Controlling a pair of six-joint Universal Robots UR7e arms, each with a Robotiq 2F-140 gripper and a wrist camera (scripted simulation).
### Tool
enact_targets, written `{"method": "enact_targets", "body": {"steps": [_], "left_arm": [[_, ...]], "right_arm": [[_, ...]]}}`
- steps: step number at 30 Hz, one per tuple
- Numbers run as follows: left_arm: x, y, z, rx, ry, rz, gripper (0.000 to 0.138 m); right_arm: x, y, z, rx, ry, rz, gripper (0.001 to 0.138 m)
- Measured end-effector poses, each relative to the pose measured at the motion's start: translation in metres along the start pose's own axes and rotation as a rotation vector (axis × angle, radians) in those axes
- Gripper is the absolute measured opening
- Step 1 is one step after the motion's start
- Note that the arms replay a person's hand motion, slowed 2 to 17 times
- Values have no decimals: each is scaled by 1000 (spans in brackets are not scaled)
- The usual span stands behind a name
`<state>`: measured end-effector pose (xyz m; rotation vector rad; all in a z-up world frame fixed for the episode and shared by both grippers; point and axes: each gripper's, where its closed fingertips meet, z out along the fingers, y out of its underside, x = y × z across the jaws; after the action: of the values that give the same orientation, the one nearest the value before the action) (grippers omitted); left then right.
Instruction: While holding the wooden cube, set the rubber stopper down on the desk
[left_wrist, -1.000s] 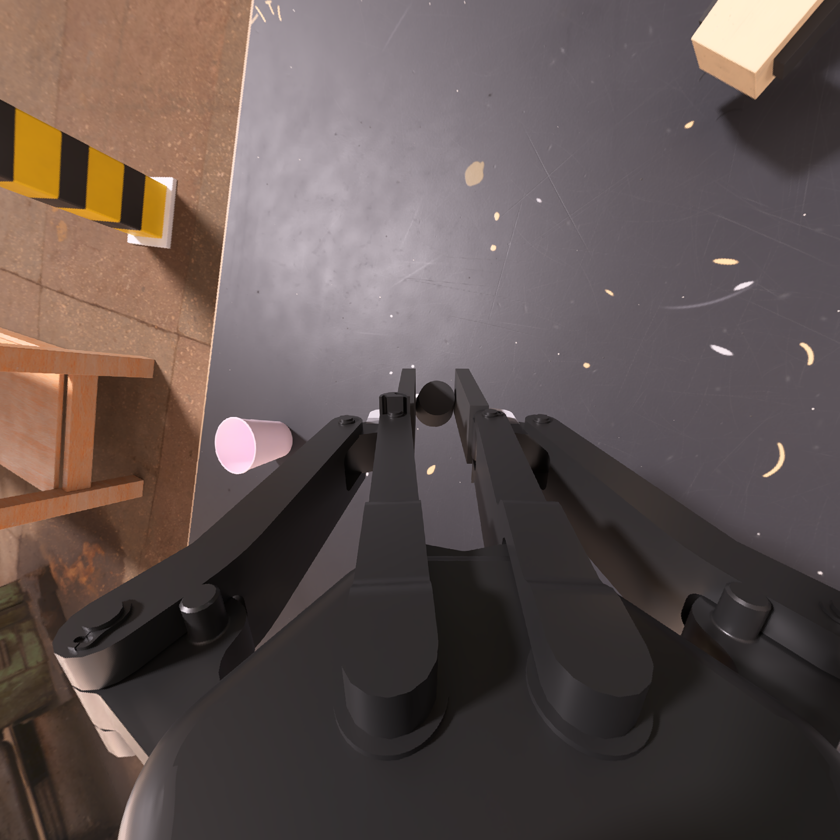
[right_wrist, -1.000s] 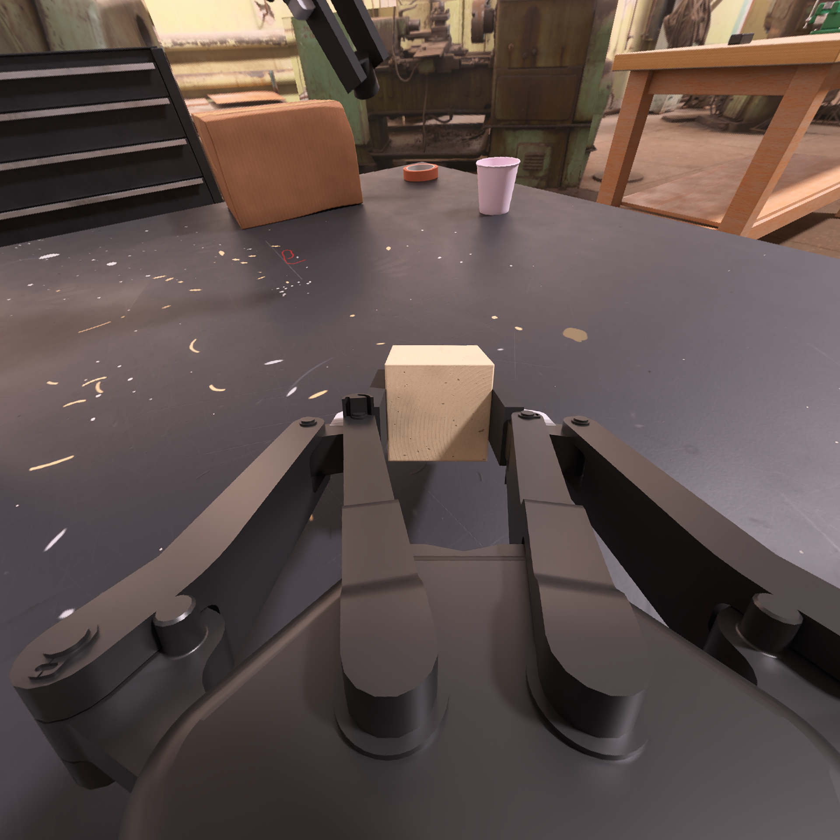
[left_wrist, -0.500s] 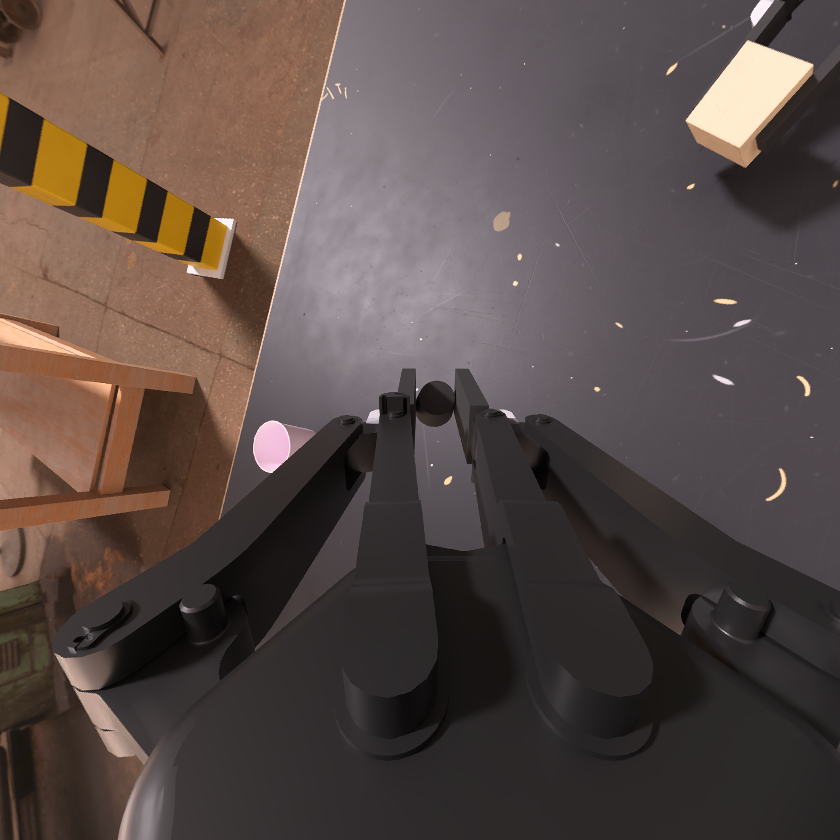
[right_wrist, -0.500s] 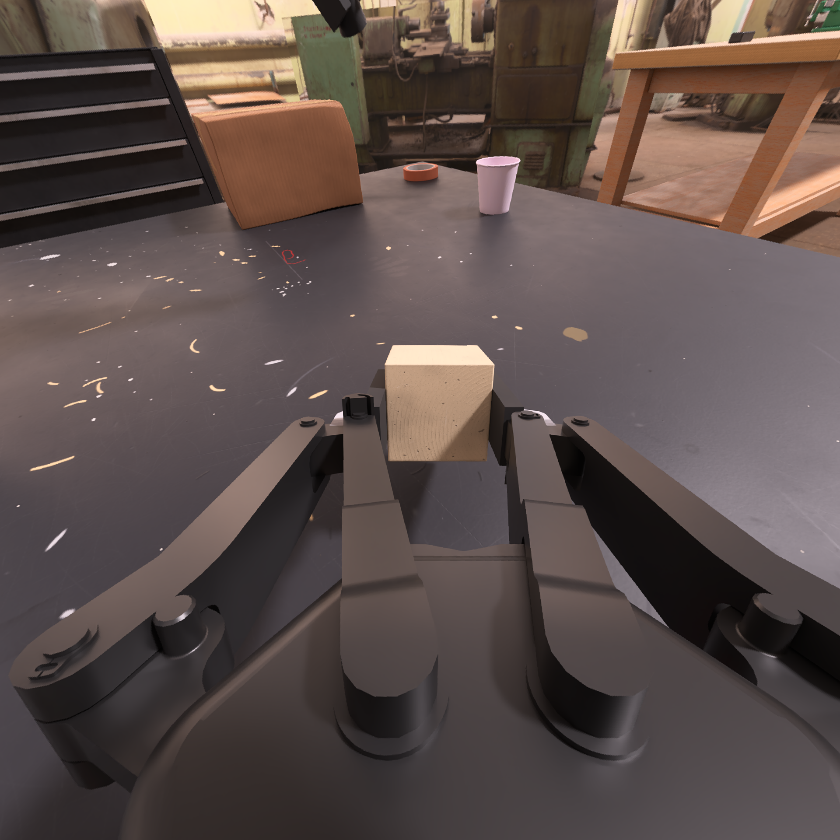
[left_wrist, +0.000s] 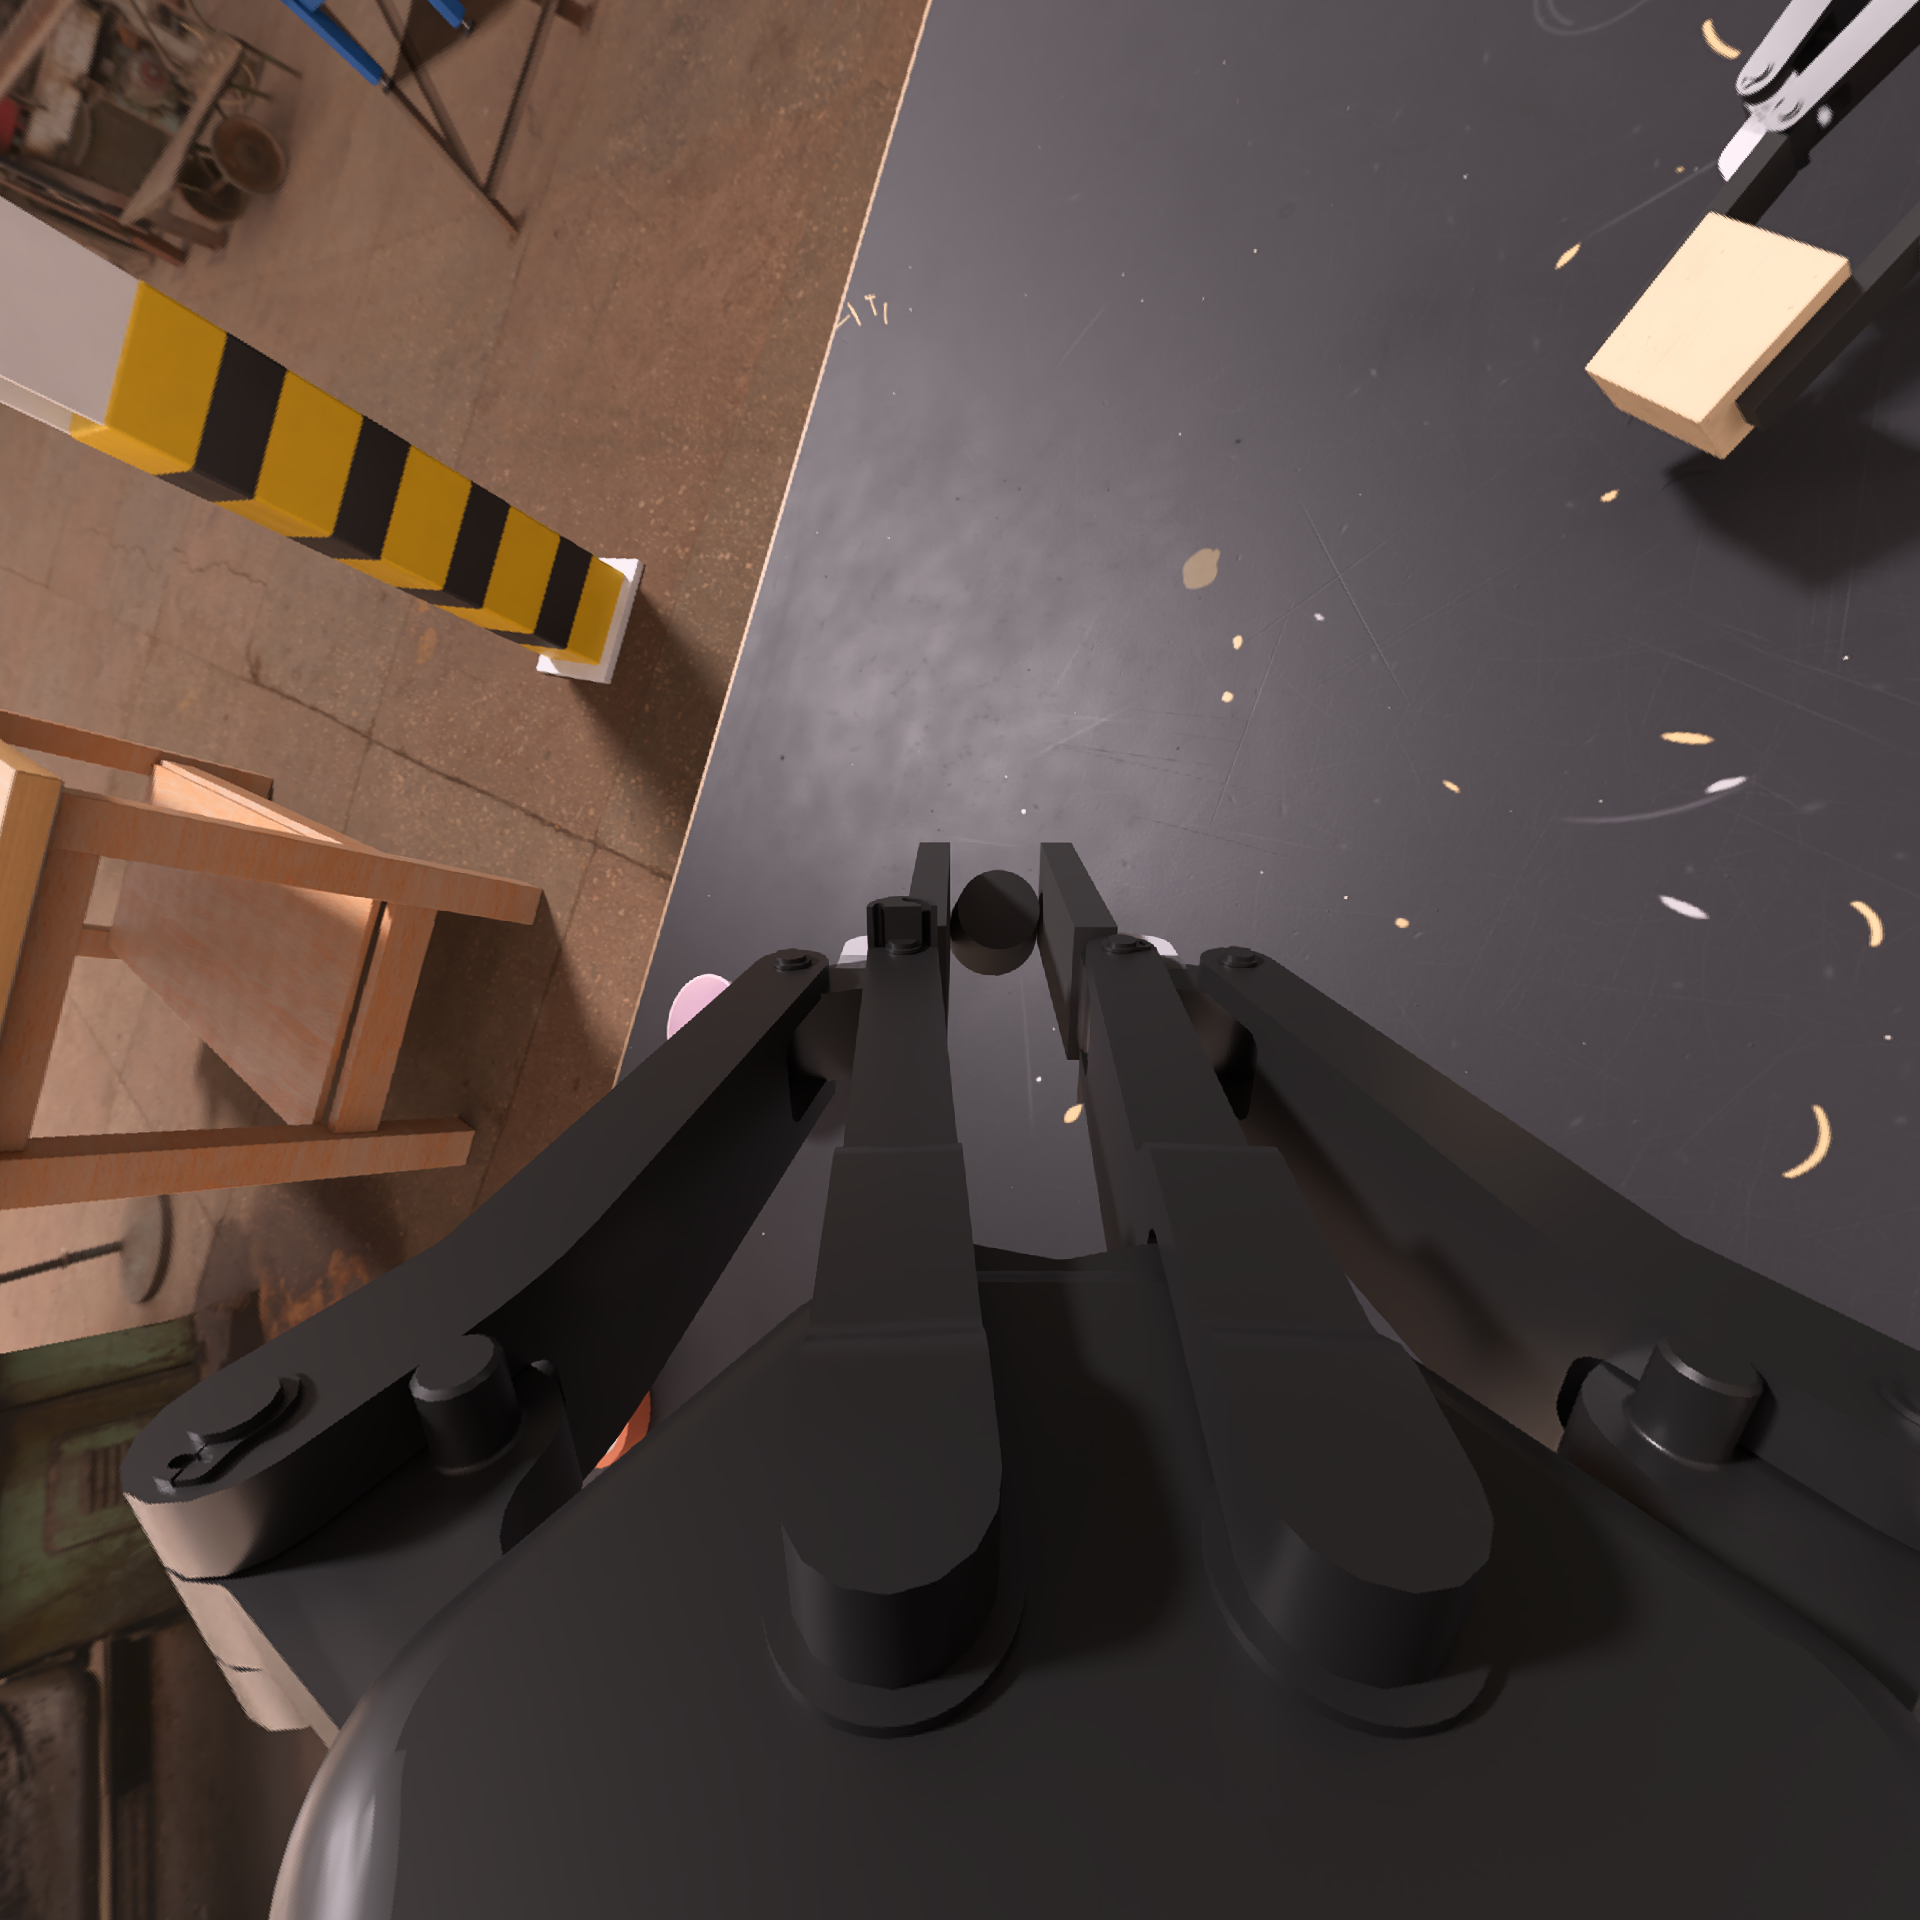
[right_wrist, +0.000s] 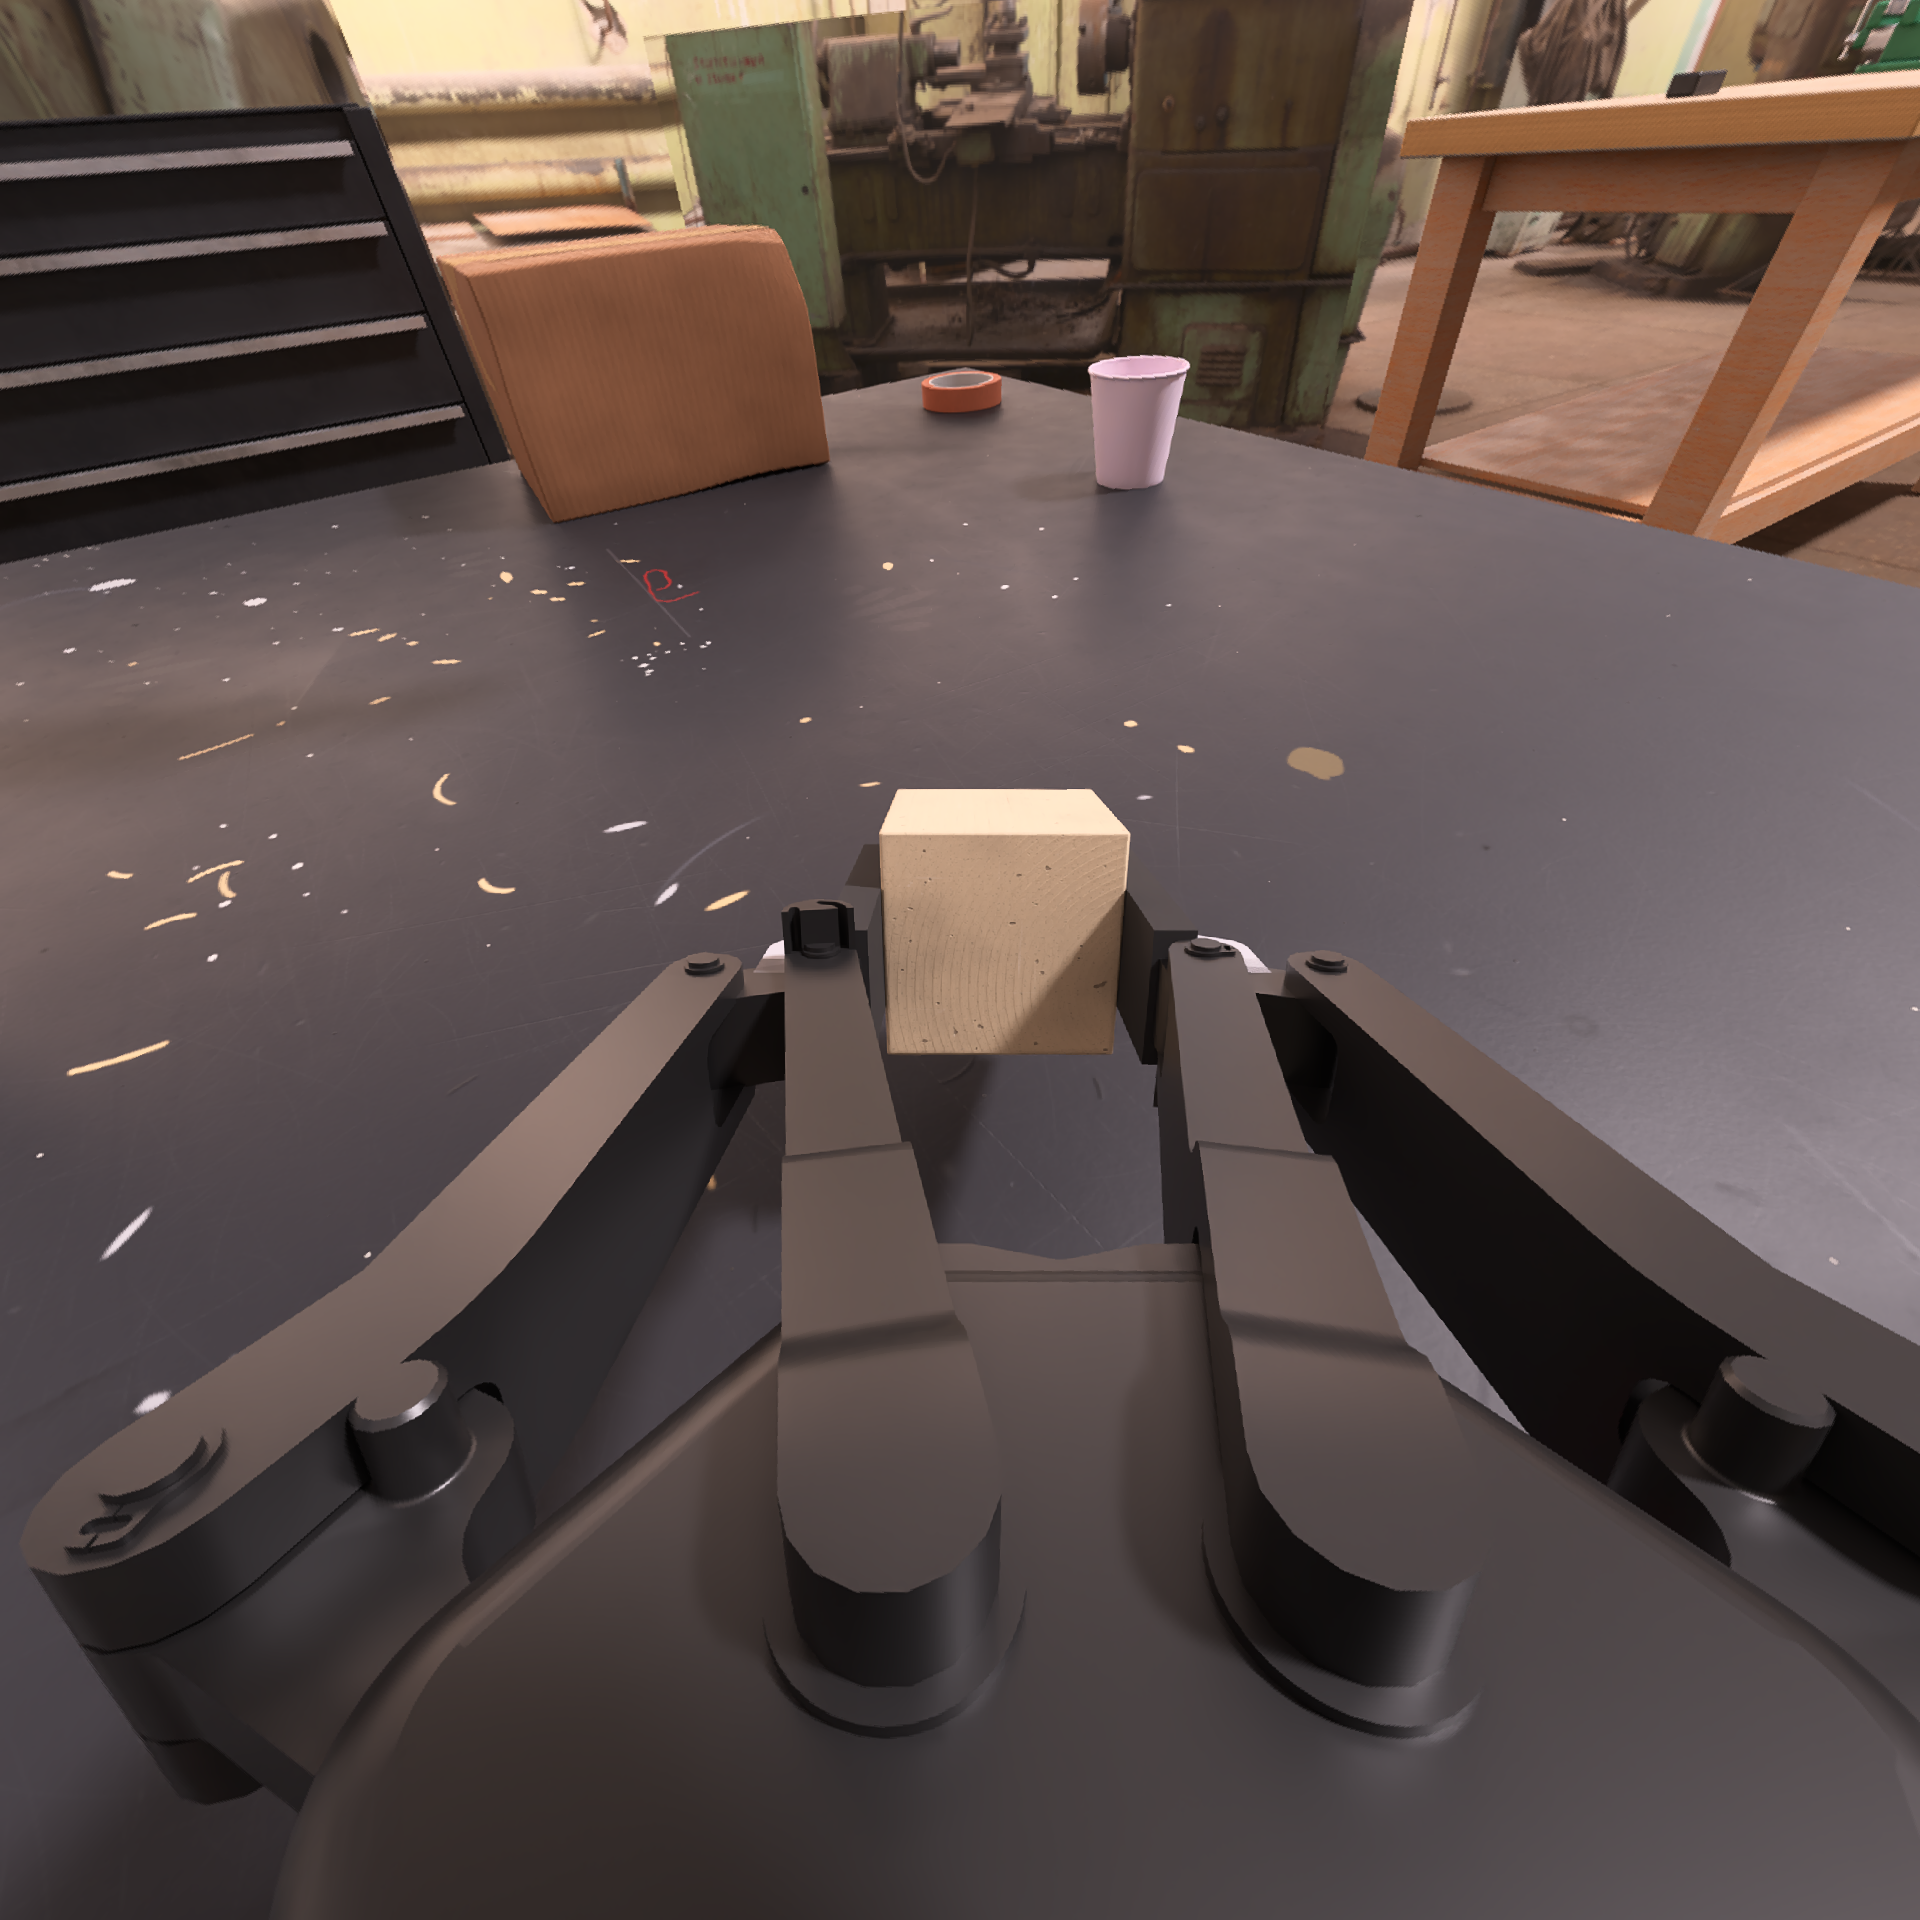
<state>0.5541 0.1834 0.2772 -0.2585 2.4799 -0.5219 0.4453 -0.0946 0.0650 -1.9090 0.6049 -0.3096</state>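
Observation:
My left gripper (left_wrist: 995, 894) is shut on the small black rubber stopper (left_wrist: 994, 921) and holds it high above the dark desk (left_wrist: 1299, 499), near the desk's left edge. My right gripper (right_wrist: 1003, 935) is shut on the pale wooden cube (right_wrist: 1003, 925) and holds it just above the desk (right_wrist: 1455, 831). The cube also shows in the left wrist view (left_wrist: 1714, 332) at the upper right, between the other gripper's fingers, with its shadow on the desk beneath.
A pink paper cup (right_wrist: 1135, 421), an orange tape roll (right_wrist: 961, 391) and a brown cardboard box (right_wrist: 639, 358) stand at the desk's far end. A black drawer cabinet (right_wrist: 208, 301) is beyond on the left. A wooden table (left_wrist: 239, 935) and striped post (left_wrist: 353, 488) stand off the desk.
The left gripper has risen and shifted with the stopper: the desk looks farther, the cup has slid behind its finger, and it has left the right wrist view. The right gripper is still.

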Motion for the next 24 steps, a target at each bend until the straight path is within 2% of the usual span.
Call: {"method": "enact_targets", "body": {"steps": [24], "left_arm": [[-18,-27,-43,60,-116,2,23]], "right_arm": [[2,-2,-2,19,-3,20,51]]}}
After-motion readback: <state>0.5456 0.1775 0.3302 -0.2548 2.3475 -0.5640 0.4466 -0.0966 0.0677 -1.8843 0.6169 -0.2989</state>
